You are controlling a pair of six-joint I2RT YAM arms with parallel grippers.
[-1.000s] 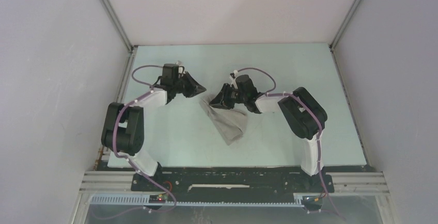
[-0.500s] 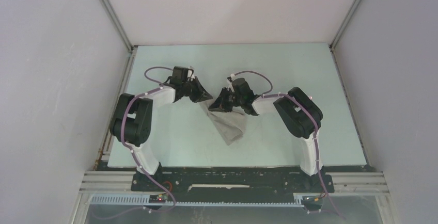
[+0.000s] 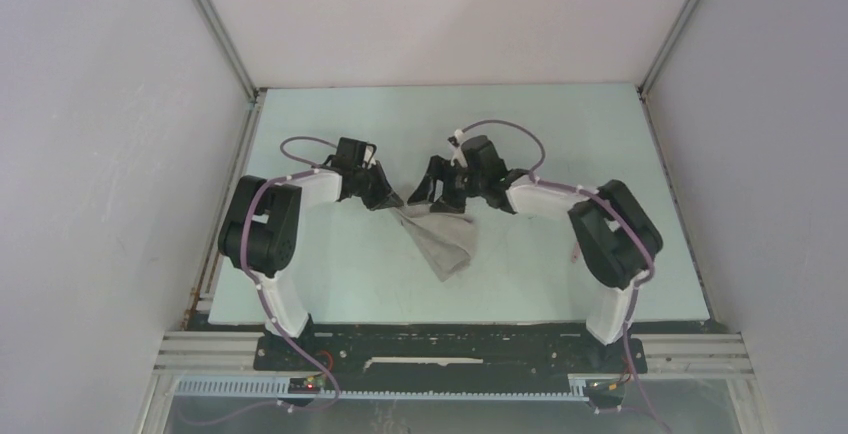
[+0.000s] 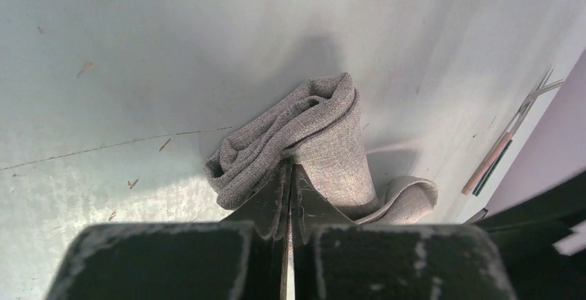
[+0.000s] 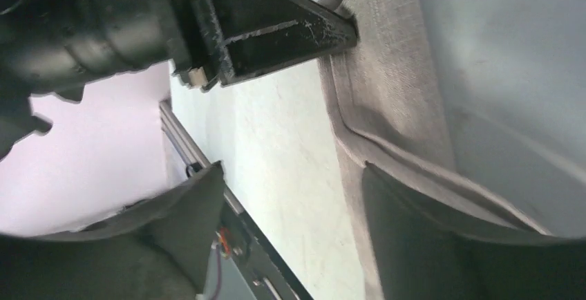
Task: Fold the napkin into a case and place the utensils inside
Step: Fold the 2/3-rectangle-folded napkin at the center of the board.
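- Now the left tool (image 4: 287,169) has moved in and is pinched shut on the napkin's (image 3: 447,244) bunched corner, on the tabletop (image 3: 330,264).
- Right tool (image 3: 438,192) gapes wide, gripping nothing; folding looks barely started.

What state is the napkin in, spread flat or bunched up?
Bunched: the napkin is rolled in thick folds, pinched by the shut fingers of the left gripper.

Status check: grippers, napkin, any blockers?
Left gripper shut on napkin. Right gripper open alongside. Cloth bunched, no case yet. Utensils off to side, nothing blocking.
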